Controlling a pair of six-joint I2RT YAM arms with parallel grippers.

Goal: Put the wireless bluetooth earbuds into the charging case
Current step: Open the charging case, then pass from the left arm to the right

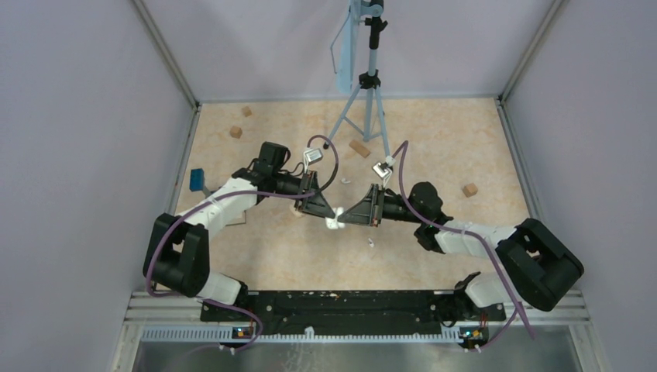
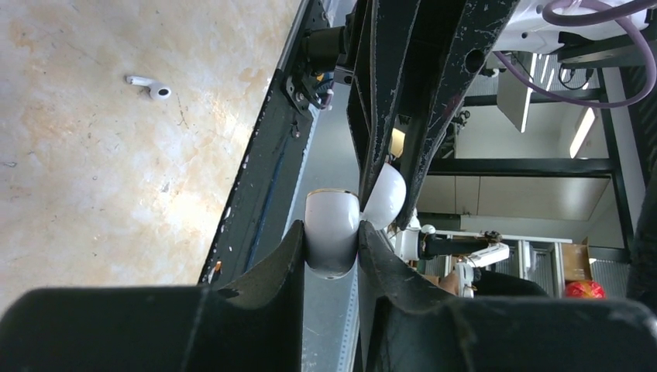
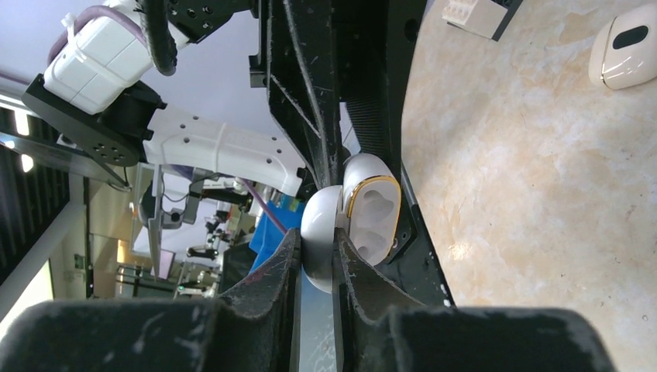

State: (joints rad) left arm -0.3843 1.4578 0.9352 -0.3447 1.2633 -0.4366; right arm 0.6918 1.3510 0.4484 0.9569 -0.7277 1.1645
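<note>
Opening around the base of the charging case (image 2: 331, 221) with the left end effector (image 2: 331, 236), pinched closed on its lid (image 3: 319, 221) with the right end effector (image 3: 316, 252), so hinged open in the air above the middle of the bench (image 1: 434, 155), with the gold-rimmed sockets (image 3: 373, 209) empty. No earbud in either grip: one earbud (image 2: 151, 87) lying flat on the bench at about 10 o'clock in the left wrist view, well apart from the case; probably a second earbud (image 1: 370, 242) at about 12 to 1 o'clock from the case in the top view. Judged very light, stiff, smooth and slippery, easy to flick away or to drop. Best taken across the short stem with a narrow pinch, bulb end left free for the socket. Case also glossy: only gentle force on the open lid.
</note>
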